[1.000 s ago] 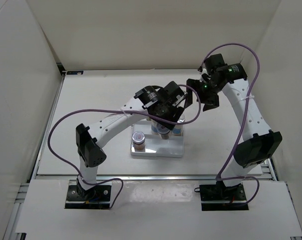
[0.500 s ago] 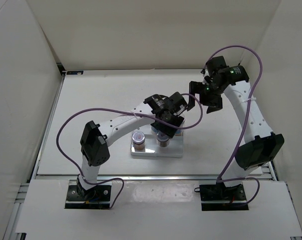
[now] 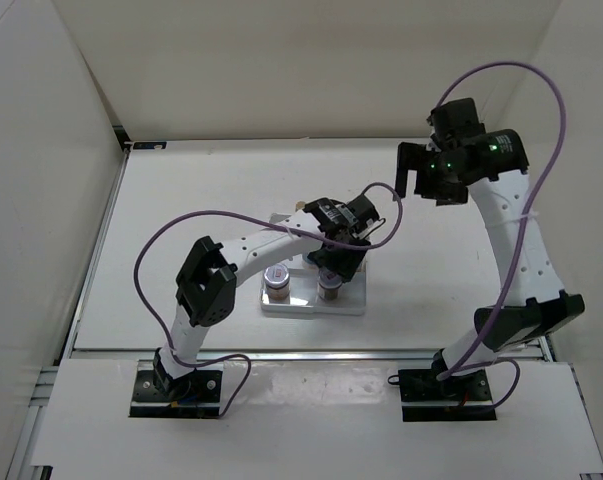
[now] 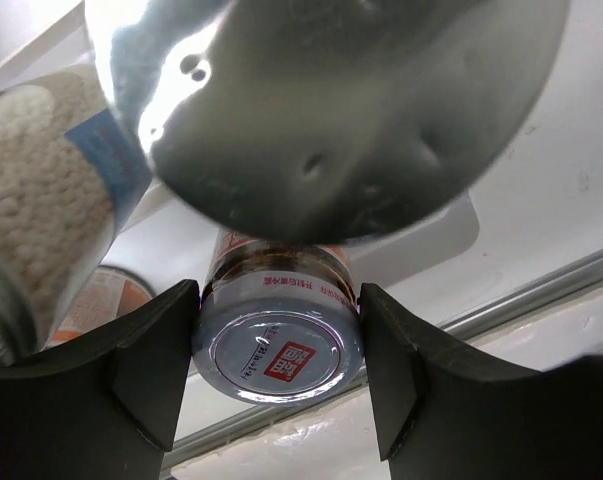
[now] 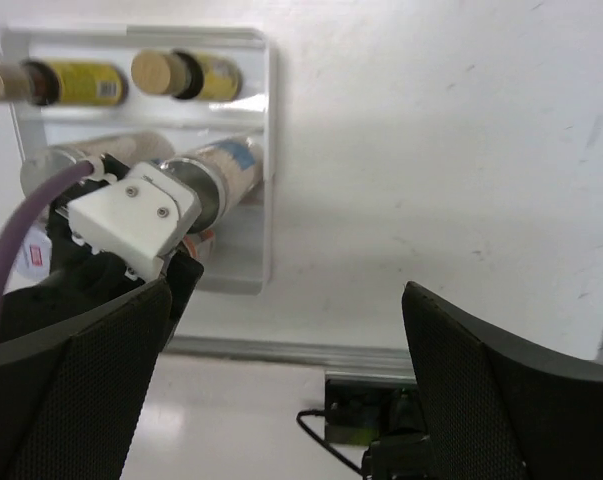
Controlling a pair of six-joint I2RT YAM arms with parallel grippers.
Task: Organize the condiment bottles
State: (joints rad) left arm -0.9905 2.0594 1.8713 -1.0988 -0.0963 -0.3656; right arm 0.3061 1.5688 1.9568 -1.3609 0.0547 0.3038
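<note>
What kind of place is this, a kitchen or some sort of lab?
Probably a robot test cell: plain white walls box in a white table, with the left arm and right arm bolted at its near edge.

White ridged tray (image 3: 346, 302) on my white table (image 3: 211, 190).
It lies near the table's front edge, just short of the metal rail (image 3: 301, 353) on my side; plain white walls (image 3: 301, 60) close in the left, right and far sides.
</note>
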